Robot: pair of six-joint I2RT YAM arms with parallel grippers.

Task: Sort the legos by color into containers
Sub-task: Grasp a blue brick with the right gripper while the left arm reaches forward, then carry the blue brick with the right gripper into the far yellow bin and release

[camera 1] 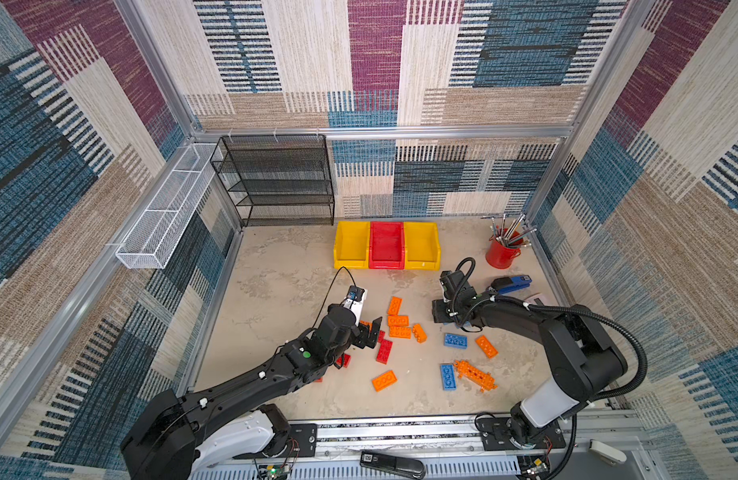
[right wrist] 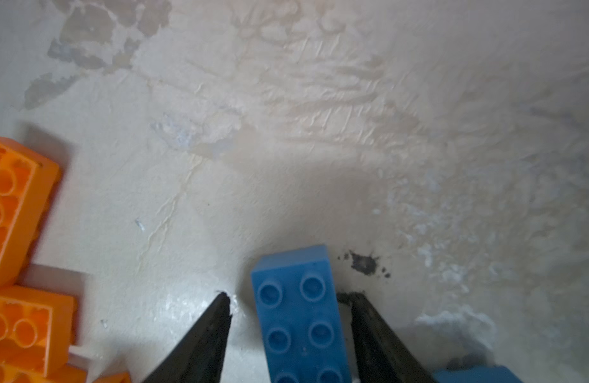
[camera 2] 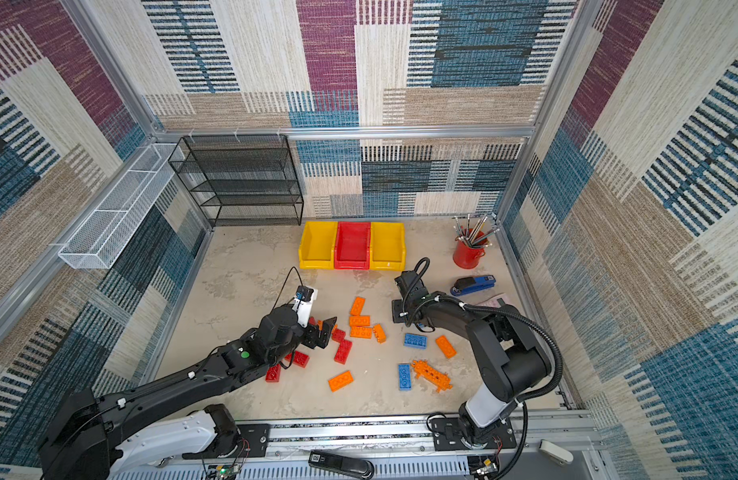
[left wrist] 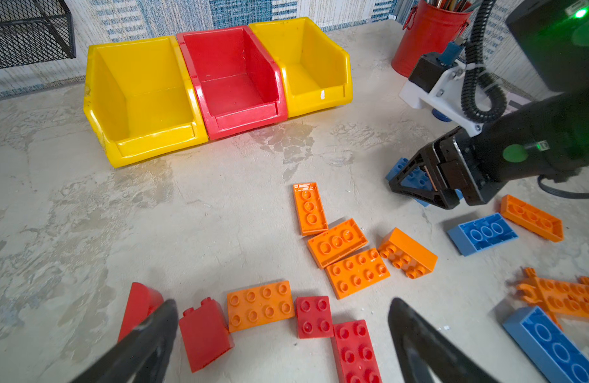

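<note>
Three containers stand empty in a row at the back: a yellow bin [camera 1: 350,245], a red bin [camera 1: 386,245] and a second yellow bin [camera 1: 421,245]. Red, orange and blue legos lie scattered on the floor in front of them. My left gripper [left wrist: 282,301] hangs wide open over an orange brick [left wrist: 260,305], a small red brick [left wrist: 314,316] and a long red brick [left wrist: 354,351]. My right gripper [right wrist: 290,295] is down at the floor, straddling a blue brick [right wrist: 299,318]. A gap shows on each side of that brick. A spiky orange piece [camera 1: 475,375] lies at the front right.
A red cup of metal tools [camera 1: 501,251] and a blue stapler [camera 1: 509,283] sit at the back right. A black mesh rack [camera 1: 276,183] stands at the back left, with a white wire basket [camera 1: 163,208] on the left wall. Orange bricks [camera 1: 398,326] cluster between the two arms.
</note>
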